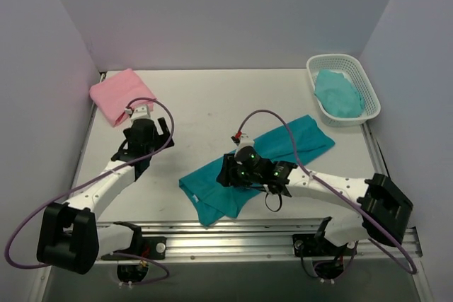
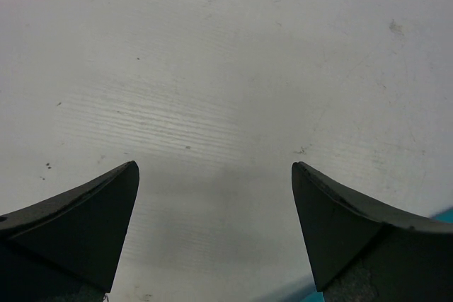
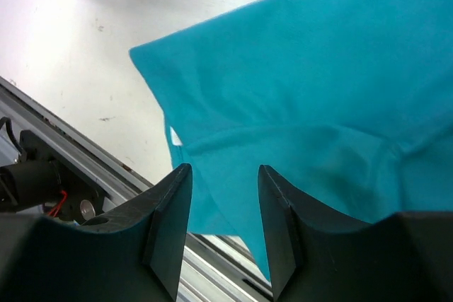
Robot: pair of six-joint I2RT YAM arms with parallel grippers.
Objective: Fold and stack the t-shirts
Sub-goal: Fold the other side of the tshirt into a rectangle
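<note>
Hovering over rumpled teal t-shirt [image 3: 318, 68], right end effector [image 3: 224, 171] seems released; left [image 2: 216, 167] gapes.

I see table [image 1: 212, 104]: white top, small dark scuffs | walls [image 1: 226, 12]: plain pale lavender, rising at table's left, far and right edges | rail [image 1: 233, 235]: grooved aluminium along table's near edge | light: soft, even

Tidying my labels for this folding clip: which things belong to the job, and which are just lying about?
Job:
teal shirt
pink shirt

Lying about:
basket
aqua cloth in it (whether a shirt, cannot tell)
</note>
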